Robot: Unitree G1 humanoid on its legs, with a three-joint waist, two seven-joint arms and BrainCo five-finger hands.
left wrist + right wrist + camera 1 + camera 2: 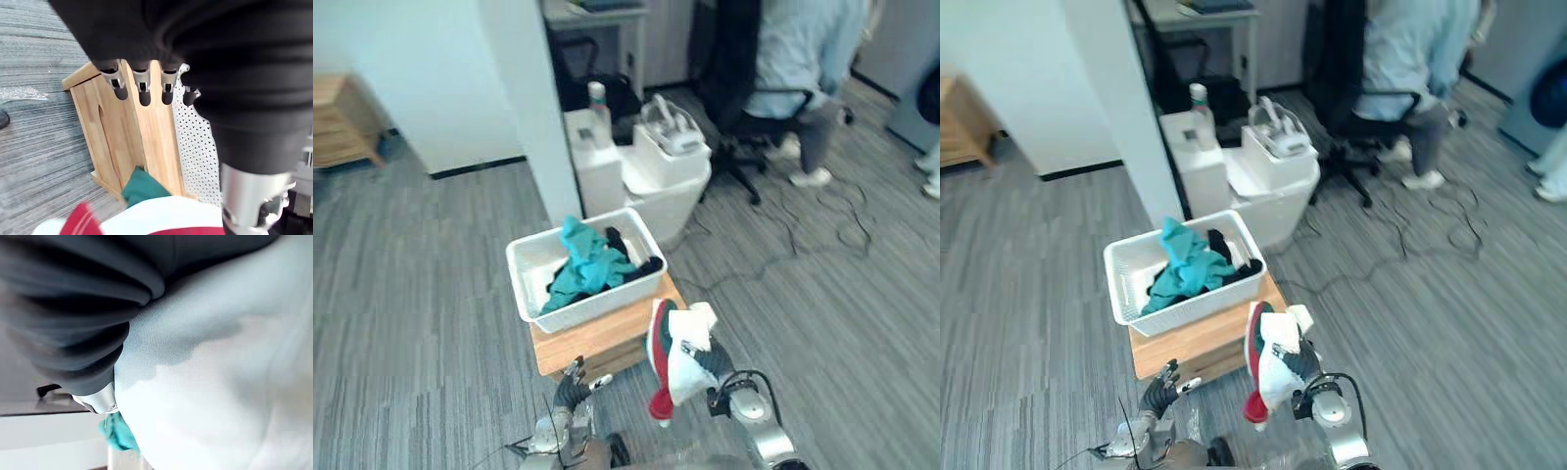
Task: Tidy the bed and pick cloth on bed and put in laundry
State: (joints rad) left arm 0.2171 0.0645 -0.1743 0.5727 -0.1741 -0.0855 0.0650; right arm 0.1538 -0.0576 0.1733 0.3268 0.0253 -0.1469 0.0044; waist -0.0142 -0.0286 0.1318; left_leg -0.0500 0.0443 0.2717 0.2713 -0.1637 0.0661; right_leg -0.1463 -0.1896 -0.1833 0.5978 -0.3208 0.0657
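One white, red and green cloth point(672, 370) is gripped in the right hand point(710, 362). Laundry basket point(597, 305) sits just ahead of it on the wooden stand point(607, 339). Left hand point(572, 380) relaxed, empty. Clear the rim, then release over the teal clothes point(587, 264).

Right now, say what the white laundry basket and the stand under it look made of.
White perforated basket: probably moulded plastic, matte, judging by its regular small holes. Light wooden stand: wood, likely smooth-finished, showing pale grain lines and board seams.
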